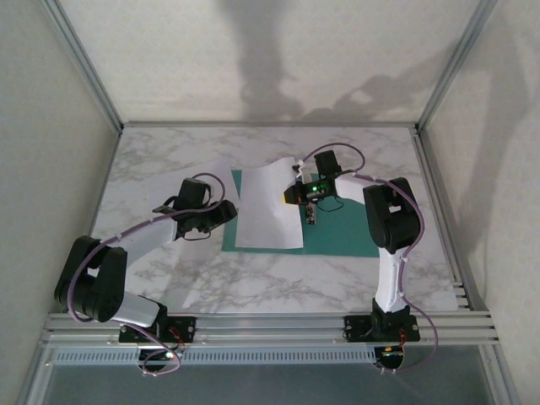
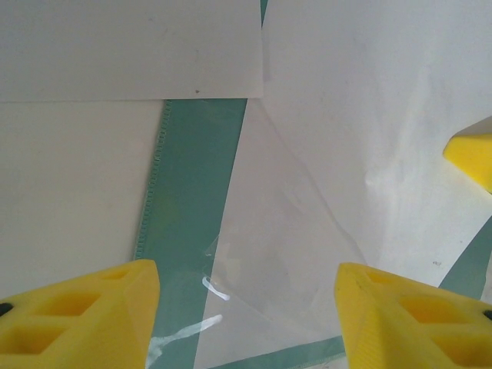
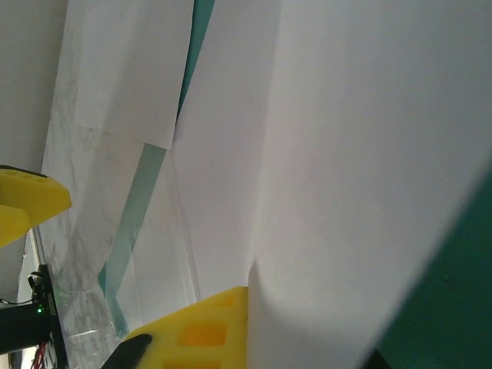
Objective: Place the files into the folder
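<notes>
The teal folder (image 1: 342,232) lies open on the marble table. One white file sheet (image 1: 268,207) covers its left leaf, and the sheet's right edge is lifted. My right gripper (image 1: 307,201) is shut on that raised edge. In the right wrist view the sheet (image 3: 369,154) drapes over my lower yellow finger (image 3: 204,327) and hides the other one. My left gripper (image 1: 234,211) hangs open at the sheet's left edge, over the folder (image 2: 192,177) and a clear sleeve (image 2: 284,254). A second sheet (image 1: 221,169) lies at the folder's back left corner.
Bare marble tabletop (image 1: 278,283) stretches in front of the folder and to the left. Aluminium rails (image 1: 270,325) run along the near edge, and enclosure posts and walls (image 1: 84,67) close in the sides and back.
</notes>
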